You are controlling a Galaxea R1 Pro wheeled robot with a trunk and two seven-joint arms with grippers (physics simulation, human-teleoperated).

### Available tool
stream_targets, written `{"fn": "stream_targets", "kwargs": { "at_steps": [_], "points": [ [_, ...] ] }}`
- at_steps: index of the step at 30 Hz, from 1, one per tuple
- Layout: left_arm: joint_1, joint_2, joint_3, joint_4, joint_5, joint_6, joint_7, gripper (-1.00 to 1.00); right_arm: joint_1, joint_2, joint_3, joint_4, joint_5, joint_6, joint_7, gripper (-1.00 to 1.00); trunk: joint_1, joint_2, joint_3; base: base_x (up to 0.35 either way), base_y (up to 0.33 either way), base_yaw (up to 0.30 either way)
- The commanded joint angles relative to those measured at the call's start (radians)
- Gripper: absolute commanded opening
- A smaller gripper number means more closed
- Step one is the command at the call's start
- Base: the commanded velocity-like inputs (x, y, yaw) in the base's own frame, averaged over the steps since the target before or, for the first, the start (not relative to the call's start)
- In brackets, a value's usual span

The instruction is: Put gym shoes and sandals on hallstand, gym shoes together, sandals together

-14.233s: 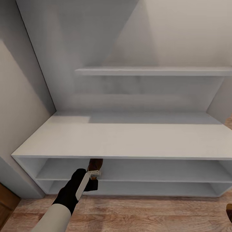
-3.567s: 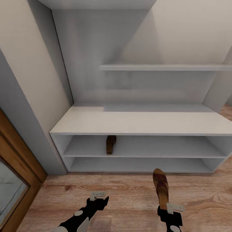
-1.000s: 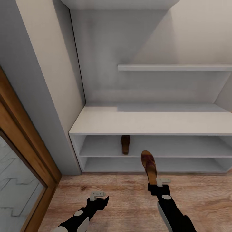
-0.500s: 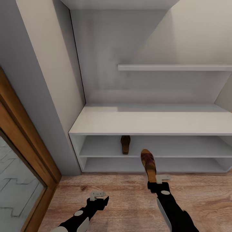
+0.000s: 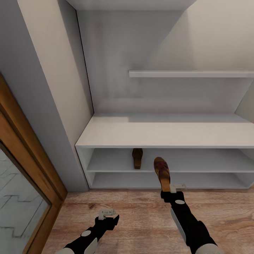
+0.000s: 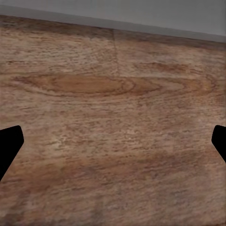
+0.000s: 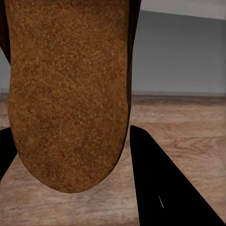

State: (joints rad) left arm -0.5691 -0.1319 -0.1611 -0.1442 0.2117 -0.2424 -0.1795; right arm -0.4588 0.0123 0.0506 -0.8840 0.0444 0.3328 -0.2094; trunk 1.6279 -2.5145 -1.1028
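One brown sandal point(image 5: 137, 157) lies on the upper open shelf of the white hallstand point(image 5: 169, 133). My right gripper point(image 5: 171, 189) is shut on the heel of the other sandal point(image 5: 162, 173), holding it toe-forward in the air just in front of that shelf, right of the first one. The right wrist view looks along its tan footbed point(image 7: 70, 89). My left gripper point(image 5: 107, 214) hangs open over the wood-plank corridor floor point(image 5: 141, 215), its black fingertips point(image 6: 9, 143) wide apart with nothing between them. The gym shoes are out of view.
A grey wall and a wood-framed glass door point(image 5: 21, 190) stand to the left. A higher wall shelf point(image 5: 190, 73) hangs above the hallstand's flat top. The lower shelf level point(image 5: 155, 180) is bare.
My right arm has pushed forward, carrying the sandal up and closer to the upper shelf opening. The left arm and the shelved sandal have stayed put.
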Motion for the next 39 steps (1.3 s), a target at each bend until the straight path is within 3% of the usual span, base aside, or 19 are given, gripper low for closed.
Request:
{"fn": "stream_targets", "kwargs": {
  "at_steps": [1, 10, 16, 21, 39],
  "points": [
    [0.0, 0.0, 0.0, 0.0, 0.0, 0.0, 0.0, 1.0, -0.001, 0.0, 0.0, 0.001, -0.003, -0.001, -0.001, -1.0, 0.0, 0.0, 0.0, 0.0, 0.0, 0.0],
    [0.0, 0.0, -0.001, 0.0, 0.0, 0.0, 0.0, 1.0, -0.004, 0.007, 0.002, 0.007, -0.003, -0.001, 0.0, -1.0, 0.0, 0.0, 0.0, 0.022, 0.0, 0.0],
    [0.0, 0.0, -0.001, 0.0, 0.001, -0.001, -0.001, 1.0, -0.004, 0.018, 0.055, 0.007, -0.004, -0.001, 0.0, -1.0, 0.0, 0.0, 0.0, 0.057, 0.0, 0.0],
    [0.0, 0.0, -0.002, 0.0, 0.001, 0.0, -0.001, 1.0, -0.004, 0.02, 0.077, 0.008, -0.004, -0.001, -0.001, -1.0, 0.0, 0.0, 0.0, 0.051, 0.0, 0.0],
    [0.0, -0.001, -0.002, 0.0, 0.002, -0.001, -0.002, 1.0, -0.004, 0.02, 0.084, 0.051, -0.006, -0.001, 0.001, -1.0, 0.0, 0.0, 0.0, 0.109, 0.0, 0.0]
  ]
}}
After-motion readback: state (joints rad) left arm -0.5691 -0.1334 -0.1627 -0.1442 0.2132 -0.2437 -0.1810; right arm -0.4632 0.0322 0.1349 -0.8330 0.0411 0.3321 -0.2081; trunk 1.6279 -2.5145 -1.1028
